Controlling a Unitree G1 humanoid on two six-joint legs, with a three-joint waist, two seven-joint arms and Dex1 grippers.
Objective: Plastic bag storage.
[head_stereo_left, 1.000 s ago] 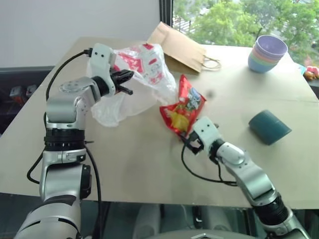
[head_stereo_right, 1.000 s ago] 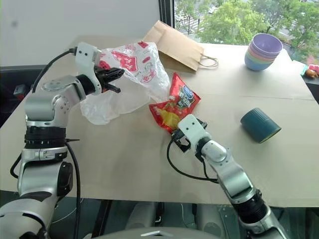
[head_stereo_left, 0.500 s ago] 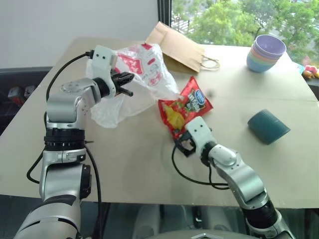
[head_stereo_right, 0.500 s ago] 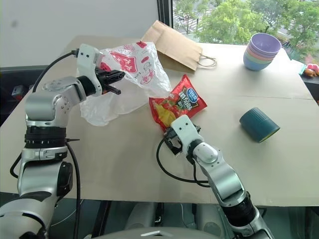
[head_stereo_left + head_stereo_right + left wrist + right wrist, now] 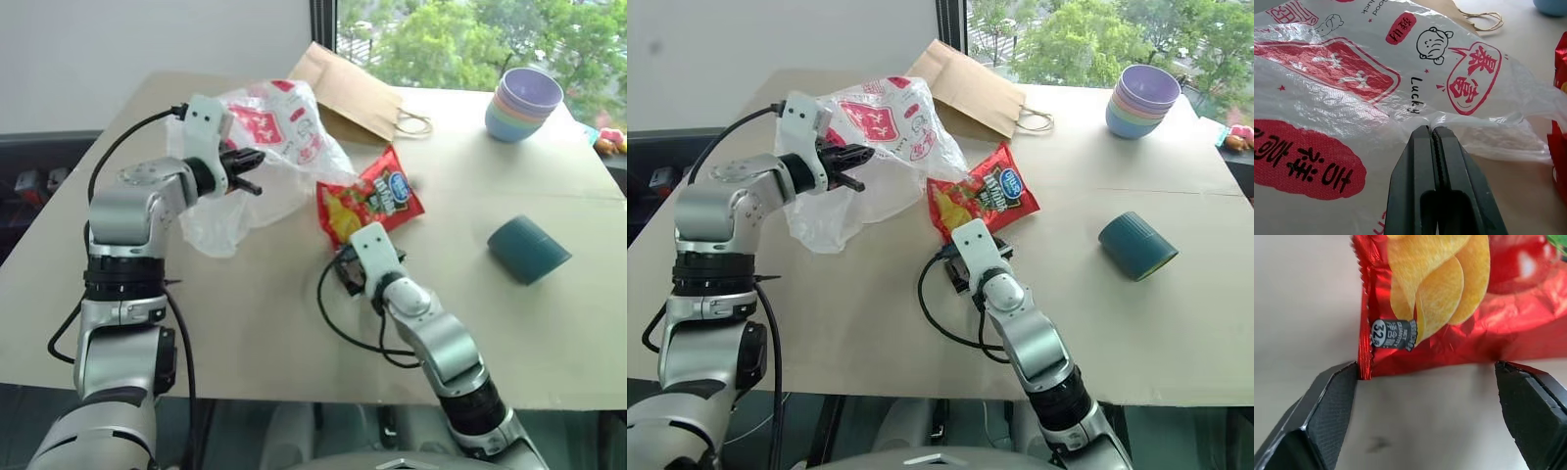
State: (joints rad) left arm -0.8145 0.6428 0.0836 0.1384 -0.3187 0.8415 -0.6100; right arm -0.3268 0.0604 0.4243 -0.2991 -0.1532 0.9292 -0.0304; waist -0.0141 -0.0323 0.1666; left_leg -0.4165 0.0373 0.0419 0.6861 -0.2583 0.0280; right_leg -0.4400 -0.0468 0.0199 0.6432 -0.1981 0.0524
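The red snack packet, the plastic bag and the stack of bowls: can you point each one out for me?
Red snack packet (image 5: 372, 201), left eye view, middle of its printed front.
Plastic bag (image 5: 892, 127), right eye view, its red-printed upper side.
Stack of bowls (image 5: 523, 106), left eye view, outer wall.

soft even daylight from the window (image 5: 460, 39), sharp frames

Thin, crinkly translucent plastic bag (image 5: 1352, 93) with glossy wrinkles and red print. Shiny red foil crisp packet (image 5: 1449, 298), creased and reflective. Matt brown paper bag (image 5: 348, 90) with twisted cord handles. Smooth matt beige bench (image 5: 265, 323). Pastel stacked bowls (image 5: 524, 103), smooth plastic-looking. Black pincer fingers (image 5: 1327, 406), matt, finely textured pads.
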